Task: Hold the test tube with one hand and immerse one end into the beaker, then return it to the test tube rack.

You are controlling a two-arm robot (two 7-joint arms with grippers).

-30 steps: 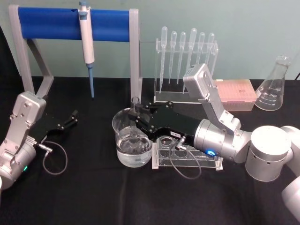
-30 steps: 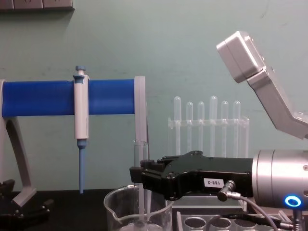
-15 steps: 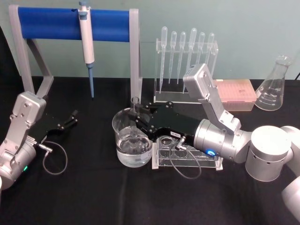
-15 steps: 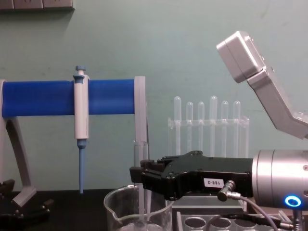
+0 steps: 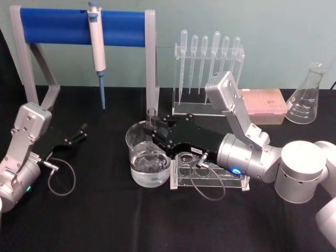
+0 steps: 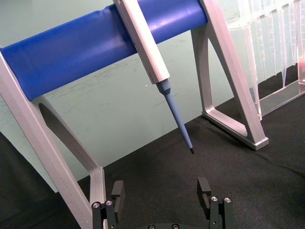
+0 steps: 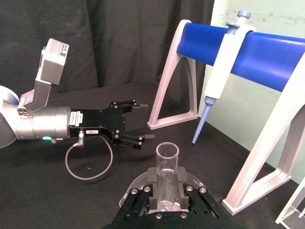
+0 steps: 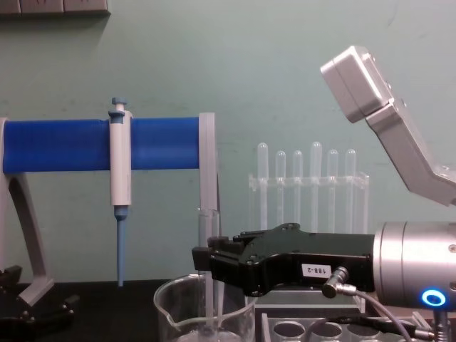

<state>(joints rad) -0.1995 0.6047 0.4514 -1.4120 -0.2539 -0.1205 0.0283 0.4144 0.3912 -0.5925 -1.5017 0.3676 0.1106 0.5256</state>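
The test tube (image 5: 151,116) stands upright with its lower end down inside the beaker (image 5: 133,151), which holds clear liquid. My right gripper (image 5: 155,137) reaches in from the right over the beaker's rim and is shut on the tube's middle. In the chest view the test tube (image 8: 206,231) runs from above the right gripper (image 8: 205,262) down past the beaker (image 8: 169,308) rim. The right wrist view shows the test tube (image 7: 167,162) with its open rim above the pads. My left gripper (image 5: 79,134) rests open on the table at the far left, its fingers (image 6: 117,190) spread with nothing between them.
A clear rack with round holes (image 5: 210,177) lies right beside the beaker, under my right wrist. Behind stand a blue-barred stand with a pipettor (image 5: 97,44), a rack of plastic pipettes (image 5: 209,73), a pink box (image 5: 262,105) and a conical flask (image 5: 307,97).
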